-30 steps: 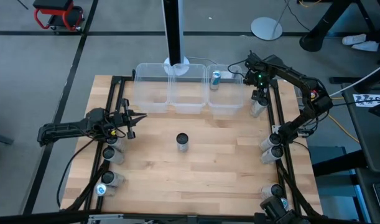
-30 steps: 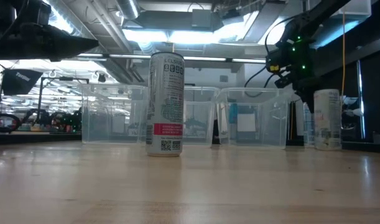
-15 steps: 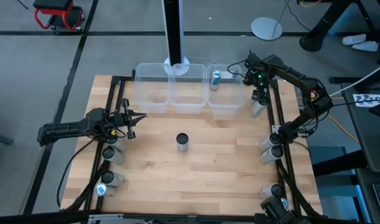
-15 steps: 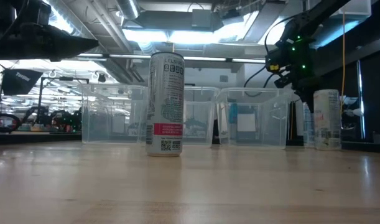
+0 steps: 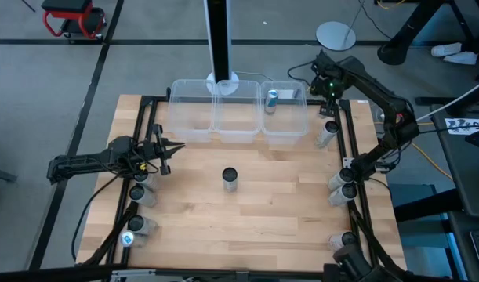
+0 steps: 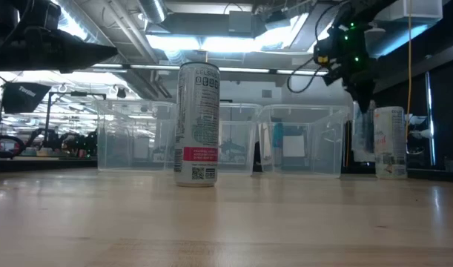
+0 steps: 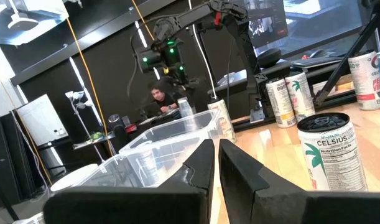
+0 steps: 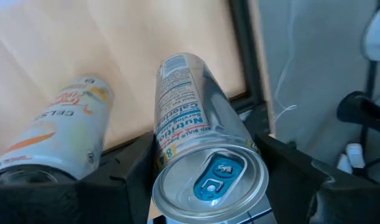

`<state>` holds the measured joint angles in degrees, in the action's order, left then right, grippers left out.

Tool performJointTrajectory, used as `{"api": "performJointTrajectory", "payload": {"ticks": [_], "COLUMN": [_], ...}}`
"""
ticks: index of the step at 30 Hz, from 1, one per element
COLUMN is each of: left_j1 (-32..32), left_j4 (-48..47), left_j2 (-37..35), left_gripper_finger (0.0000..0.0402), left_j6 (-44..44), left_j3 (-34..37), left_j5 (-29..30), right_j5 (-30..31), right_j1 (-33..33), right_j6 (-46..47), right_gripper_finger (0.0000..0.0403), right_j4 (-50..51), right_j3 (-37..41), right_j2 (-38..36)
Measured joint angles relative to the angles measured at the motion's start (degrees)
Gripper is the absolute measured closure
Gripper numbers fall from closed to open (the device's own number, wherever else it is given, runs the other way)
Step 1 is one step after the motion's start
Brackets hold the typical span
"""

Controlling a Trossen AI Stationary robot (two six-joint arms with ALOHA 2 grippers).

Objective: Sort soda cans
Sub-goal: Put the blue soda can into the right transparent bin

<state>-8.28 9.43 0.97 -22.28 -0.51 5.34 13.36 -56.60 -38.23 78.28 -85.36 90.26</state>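
My right gripper (image 8: 208, 177) hangs over the table's far right corner (image 5: 330, 106), shut on a silver soda can (image 8: 199, 134) with a blue tab. An orange-marked soda can (image 8: 59, 134) stands on its base right beside it. Another soda can (image 5: 230, 178) stands upright mid-table. My left gripper (image 5: 170, 148) waits at the left, shut and empty, level with that can (image 7: 331, 152). One can (image 5: 271, 99) stands in the right-hand clear bin. My right gripper pinches the can's top end (image 8: 177, 158), one finger (image 8: 130, 171) on each side just under the rim. The fingers come from above, pointing steeply down. The can hangs below them, a little tilted, its base (image 6: 362, 157) clear of the table.
Three clear bins (image 5: 237, 117) stand in a row along the far edge. More cans line the left rail (image 5: 139, 194) and the right rail (image 5: 341, 184). Black frame rails run along both table sides. Bare wood lies around the middle can.
My right gripper has moved up with the silver can, lifting it off the table next to the orange-marked can, which stays where it was.
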Motion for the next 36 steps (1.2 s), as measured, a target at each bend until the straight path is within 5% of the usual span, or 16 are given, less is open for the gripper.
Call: {"api": "performJointTrajectory", "payload": {"ticks": [21, 36], "left_j1": [-0.01, 0.0], "left_j4": [0.12, 0.24], "left_j2": [-0.02, -0.02], "left_gripper_finger": [0.0384, 0.0384], "left_j6": [-0.07, -0.49], "left_j3": [0.0, 0.0], "left_j5": [0.01, 0.0], "right_j5": [3.3, -3.03], "right_j1": [3.41, 13.21], "right_j6": [-2.49, -7.31], "right_gripper_finger": [0.0172, 0.0173], "right_j4": [-2.13, -8.74], "right_j3": [-20.45, -21.88], "right_j2": [-0.09, 1.73]}}
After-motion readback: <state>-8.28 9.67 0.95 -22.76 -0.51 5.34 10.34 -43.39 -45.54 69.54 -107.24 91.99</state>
